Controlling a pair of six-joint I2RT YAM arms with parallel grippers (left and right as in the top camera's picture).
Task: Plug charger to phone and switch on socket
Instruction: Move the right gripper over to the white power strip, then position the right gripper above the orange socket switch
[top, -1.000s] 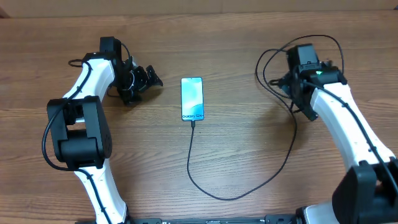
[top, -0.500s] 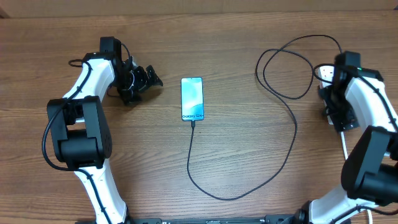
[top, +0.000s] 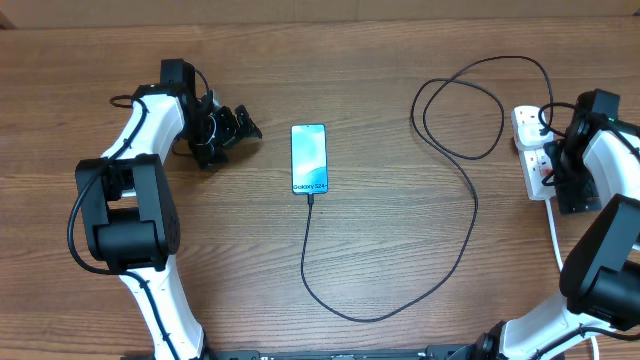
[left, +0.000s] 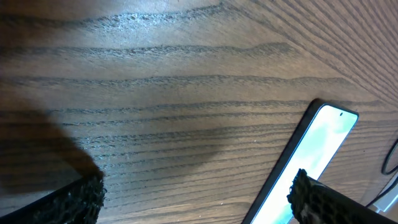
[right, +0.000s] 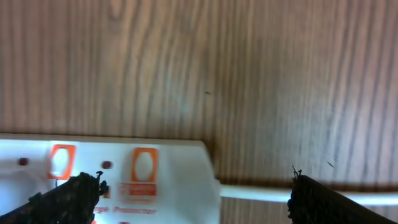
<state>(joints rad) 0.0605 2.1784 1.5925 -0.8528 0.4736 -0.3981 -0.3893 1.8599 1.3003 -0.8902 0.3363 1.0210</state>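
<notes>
Phone (top: 309, 158) with "Galaxy" onscreen, socket (right: 177, 171) with "Protector" label, left hand (left: 199, 196) and right hand (right: 196, 194) both apart.

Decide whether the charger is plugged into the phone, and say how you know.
Plugged in, it seems: the charger tip meets the lower edge of the phone with no gap.

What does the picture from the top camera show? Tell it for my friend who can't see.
A blue-lit phone lies on a wooden table, its black charger cable looping right to a white power strip. The right gripper is beside the strip; the left gripper sits left of the phone.
</notes>
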